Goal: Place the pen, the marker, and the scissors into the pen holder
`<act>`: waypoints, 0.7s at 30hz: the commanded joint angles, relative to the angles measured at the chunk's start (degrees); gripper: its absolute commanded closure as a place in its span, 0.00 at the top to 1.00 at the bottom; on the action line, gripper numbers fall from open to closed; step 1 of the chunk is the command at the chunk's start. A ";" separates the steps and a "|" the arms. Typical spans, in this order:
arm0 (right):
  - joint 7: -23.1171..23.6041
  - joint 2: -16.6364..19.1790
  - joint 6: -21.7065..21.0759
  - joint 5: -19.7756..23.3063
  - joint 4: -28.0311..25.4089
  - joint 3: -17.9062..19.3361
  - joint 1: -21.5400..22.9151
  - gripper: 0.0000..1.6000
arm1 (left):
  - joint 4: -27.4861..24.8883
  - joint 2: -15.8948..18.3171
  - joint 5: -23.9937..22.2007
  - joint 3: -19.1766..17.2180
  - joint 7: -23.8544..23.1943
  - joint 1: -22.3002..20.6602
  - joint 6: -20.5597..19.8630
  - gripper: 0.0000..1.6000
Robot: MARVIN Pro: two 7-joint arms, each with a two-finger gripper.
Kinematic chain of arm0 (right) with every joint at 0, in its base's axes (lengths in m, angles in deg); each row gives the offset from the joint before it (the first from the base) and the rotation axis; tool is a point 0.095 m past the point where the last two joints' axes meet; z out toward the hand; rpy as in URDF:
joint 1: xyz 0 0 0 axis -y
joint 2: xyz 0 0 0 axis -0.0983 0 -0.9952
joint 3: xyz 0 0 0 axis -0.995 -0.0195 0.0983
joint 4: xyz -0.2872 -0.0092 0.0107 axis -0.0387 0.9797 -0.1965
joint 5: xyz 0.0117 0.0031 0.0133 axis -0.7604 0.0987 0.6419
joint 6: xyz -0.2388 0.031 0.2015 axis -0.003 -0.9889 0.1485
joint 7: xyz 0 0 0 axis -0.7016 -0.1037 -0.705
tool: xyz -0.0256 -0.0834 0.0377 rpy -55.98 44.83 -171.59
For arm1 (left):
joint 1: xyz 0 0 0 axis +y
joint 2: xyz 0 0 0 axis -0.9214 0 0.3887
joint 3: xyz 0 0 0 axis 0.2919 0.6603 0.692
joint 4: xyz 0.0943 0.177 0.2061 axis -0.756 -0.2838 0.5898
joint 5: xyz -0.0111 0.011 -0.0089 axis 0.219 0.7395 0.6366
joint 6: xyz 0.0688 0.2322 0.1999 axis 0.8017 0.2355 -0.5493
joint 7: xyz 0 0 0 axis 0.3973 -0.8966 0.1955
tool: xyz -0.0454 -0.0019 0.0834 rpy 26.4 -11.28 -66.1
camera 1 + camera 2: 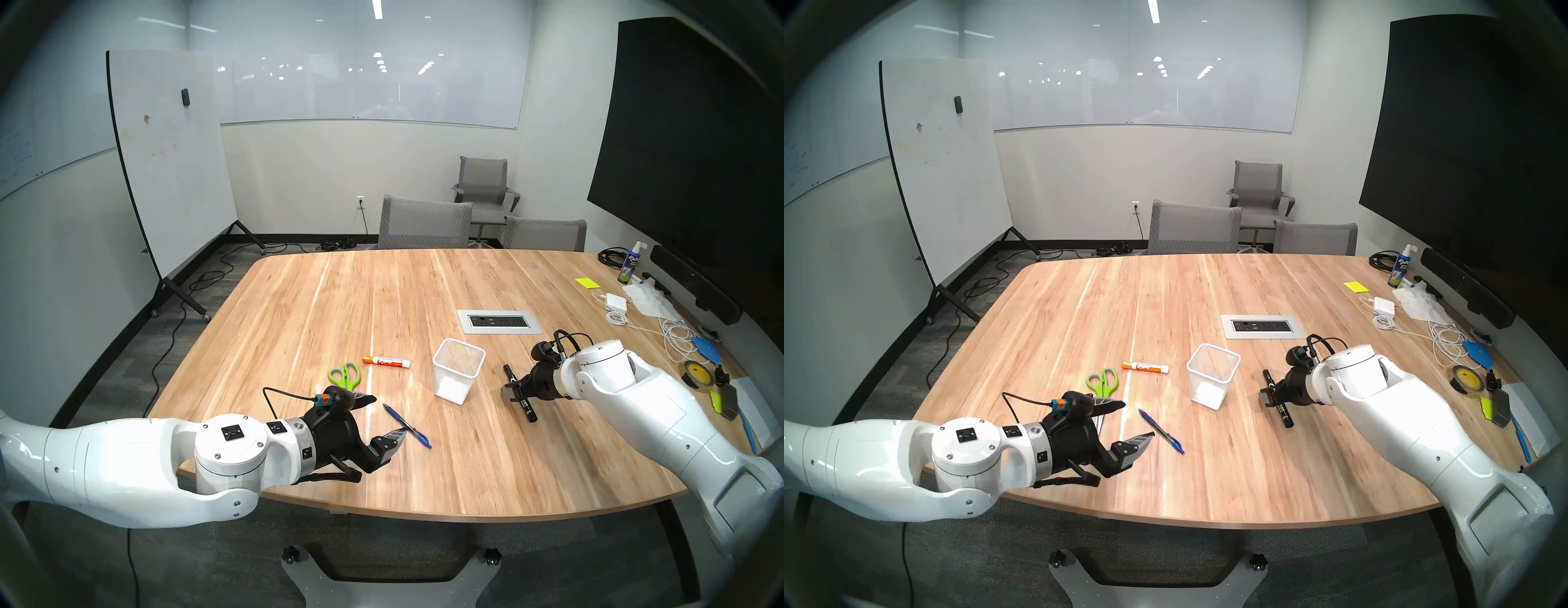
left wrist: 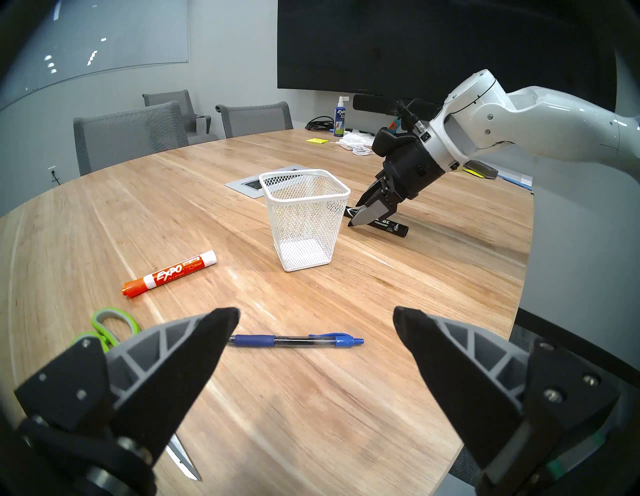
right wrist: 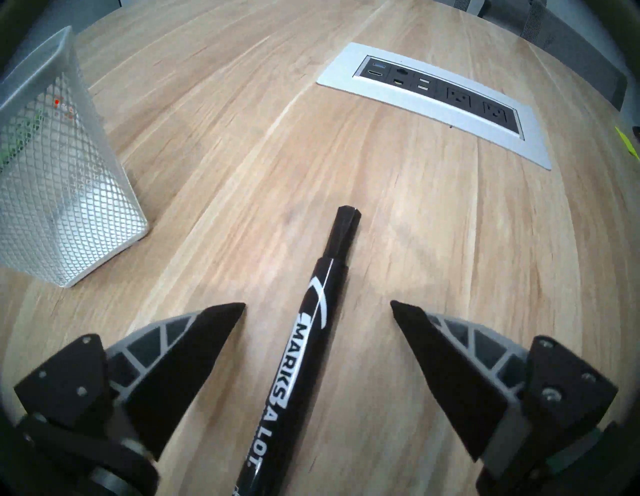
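A white mesh pen holder (image 1: 458, 375) stands upright and empty mid-table. To its right lies a black marker (image 3: 311, 332), and my right gripper (image 3: 317, 304) is open, low over it, one finger on each side without touching. The blue pen (image 2: 296, 340) lies flat just ahead of my left gripper (image 2: 316, 311), which hovers open with nothing in it. Green-handled scissors (image 1: 344, 375) lie partly under that gripper, their blades hidden in the head views. An orange marker (image 1: 386, 362) lies left of the holder.
A recessed power outlet panel (image 1: 499, 321) sits behind the holder. The table's right edge carries a spray bottle (image 1: 630, 267), a charger with white cables (image 1: 615, 303), tissue and a tape roll (image 1: 695, 372). Grey chairs stand at the far side.
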 commanded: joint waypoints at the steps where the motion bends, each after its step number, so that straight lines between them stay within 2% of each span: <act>1: -0.25 -1.66 0.27 -0.82 0.97 -0.18 2.22 1.00 | -0.42 0.01 -0.10 -0.51 -0.06 -0.47 0.19 1.00; 2: -0.22 -1.77 0.18 -0.92 1.11 -0.17 2.27 0.92 | -0.42 0.01 -0.10 -0.51 -0.06 -0.47 0.19 1.00; 3: -0.15 -1.93 0.17 -1.06 1.40 -0.22 2.35 0.88 | -0.42 0.01 -0.10 -0.51 -0.06 -0.47 0.19 1.00; 4: -0.08 -2.07 0.22 -1.21 1.64 -0.25 2.41 0.73 | -0.42 0.01 -0.10 -0.51 -0.07 -0.47 0.19 1.00; 5: -0.04 -2.18 0.18 -1.33 1.84 -0.28 2.48 0.64 | -0.42 0.01 -0.10 -0.51 -0.07 -0.47 0.19 1.00; 6: 0.02 -2.26 0.10 -1.43 1.96 -0.28 2.52 0.49 | -0.42 0.01 -0.10 -0.51 -0.07 -0.47 0.19 1.00; 10: 0.05 -2.66 -0.11 -1.96 2.61 -0.37 2.65 0.42 | -0.42 0.01 -0.11 -0.51 -0.07 -0.47 0.19 1.00; 15: 0.07 -2.87 -0.07 -2.42 2.81 -0.35 2.48 0.42 | -0.42 0.01 -0.11 -0.51 -0.07 -0.47 0.19 1.00; 17: 0.12 -2.95 0.01 -2.61 2.91 -0.39 2.33 0.38 | -0.42 0.01 -0.11 -0.51 -0.07 -0.47 0.19 1.00; 19: 0.63 -2.84 0.43 -2.86 3.01 -0.56 2.24 0.27 | -0.42 0.02 -0.11 -0.51 -0.07 -0.47 0.19 1.00; 20: 0.89 -2.73 0.67 -2.91 2.96 -0.58 2.13 0.04 | -0.42 0.02 -0.11 -0.51 -0.07 -0.47 0.19 1.00; 21: 0.95 -2.34 0.75 -2.69 2.32 -0.27 1.66 0.00 | -0.42 0.01 -0.11 -0.51 -0.07 -0.47 0.19 1.00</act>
